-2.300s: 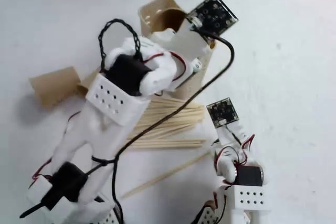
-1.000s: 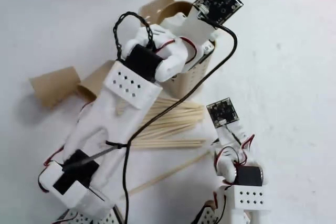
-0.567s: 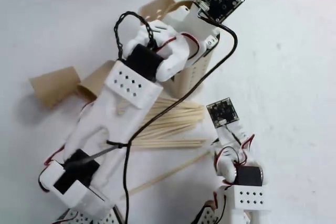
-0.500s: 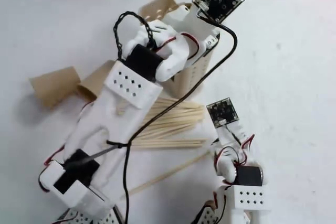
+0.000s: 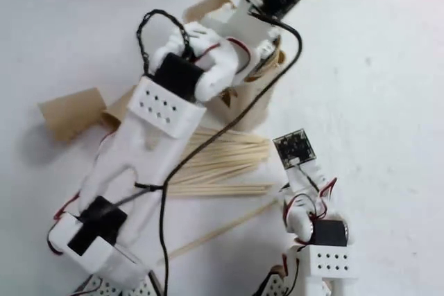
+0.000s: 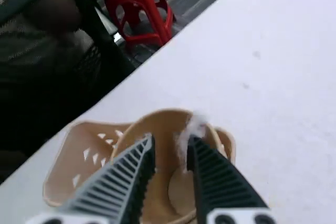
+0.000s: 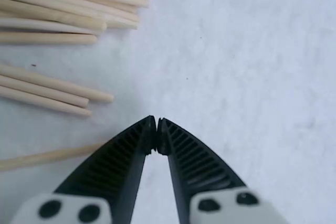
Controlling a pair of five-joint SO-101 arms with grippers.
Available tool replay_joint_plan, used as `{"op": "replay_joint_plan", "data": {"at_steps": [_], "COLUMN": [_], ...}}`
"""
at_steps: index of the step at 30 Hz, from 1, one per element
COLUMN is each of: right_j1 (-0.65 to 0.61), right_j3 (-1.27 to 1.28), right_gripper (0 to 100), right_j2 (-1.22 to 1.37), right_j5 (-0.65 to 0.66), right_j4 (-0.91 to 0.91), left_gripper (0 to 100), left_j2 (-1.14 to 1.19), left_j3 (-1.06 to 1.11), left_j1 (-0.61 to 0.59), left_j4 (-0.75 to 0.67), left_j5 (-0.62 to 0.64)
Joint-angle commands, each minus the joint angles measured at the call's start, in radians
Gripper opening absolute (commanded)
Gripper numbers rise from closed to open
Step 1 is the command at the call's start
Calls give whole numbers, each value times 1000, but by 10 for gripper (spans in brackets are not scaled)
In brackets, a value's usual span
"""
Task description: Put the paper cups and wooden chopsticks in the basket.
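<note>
One paper cup (image 6: pixel 164 116) in basket (image 6: pixel 73 157), left pincer (image 6: pixel 170 141) parted above

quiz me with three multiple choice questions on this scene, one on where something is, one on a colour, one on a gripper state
1. Where do the wooden chopsticks lie?
A. in the basket
B. on the table
C. inside a paper cup

2. What colour is the stool past the table's edge in the left wrist view?
A. red
B. blue
C. green

3. How is the right gripper?
A. wide open
B. shut on nothing
C. shut on a chopstick

Answers:
1 B, they lie loose on the white tabletop between the arms.
2 A, its seat and legs are plainly red.
3 B, its tips touch with nothing between them, beside the sticks.
</note>
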Motion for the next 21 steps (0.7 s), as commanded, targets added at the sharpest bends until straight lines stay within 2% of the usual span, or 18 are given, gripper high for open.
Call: {"op": "replay_joint_plan", "data": {"at_steps": [1, 8, 12, 15, 21], "right_j1": [4, 5, 5, 2, 2], "right_j3": [-6, -6, -6, -6, -6], "right_gripper": [17, 17, 17, 18, 18], "right_j2": [-13, -13, -13, -13, -13], "right_j5": [9, 9, 9, 9, 9], "right_j4": [-21, -21, -21, -21, -21], "left_gripper": [120, 120, 120, 120, 120], "left_j2": [-35, -36, -44, -44, -44], "left_j3": [114, 385, 370, 249, -133], "left_j1": [-22, -19, -22, -22, -31], "left_j4": [-20, -232, -259, -184, 52], "left_j5": [-3, -5, -8, -8, -2]}}
